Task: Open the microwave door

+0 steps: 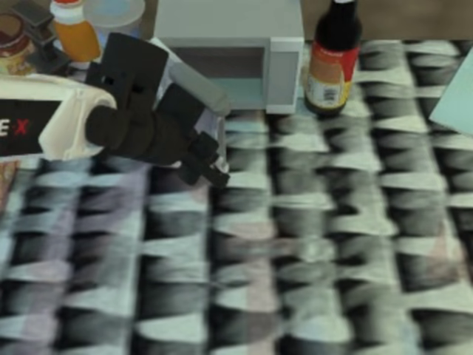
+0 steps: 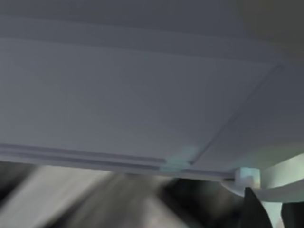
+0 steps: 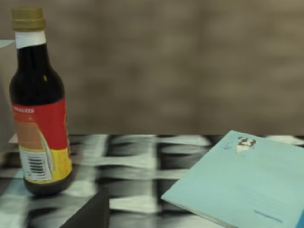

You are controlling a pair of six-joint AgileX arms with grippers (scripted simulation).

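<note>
Microwave door (image 1: 198, 87) is standing swung out leftward from the microwave (image 1: 229, 29) at the table's far edge, the left gripper (image 1: 207, 164) hovering near it, grip state unclear, risking a slip that knocks the sauce bottle (image 1: 334, 59).

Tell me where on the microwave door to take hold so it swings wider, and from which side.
Grip the door at its free edge, the end farthest from the hinge on the microwave's left, coming from the table's near side. It is already swung out and the pale cavity shows, so that edge likely gives the most leverage. The left tool sits right by it.
</note>
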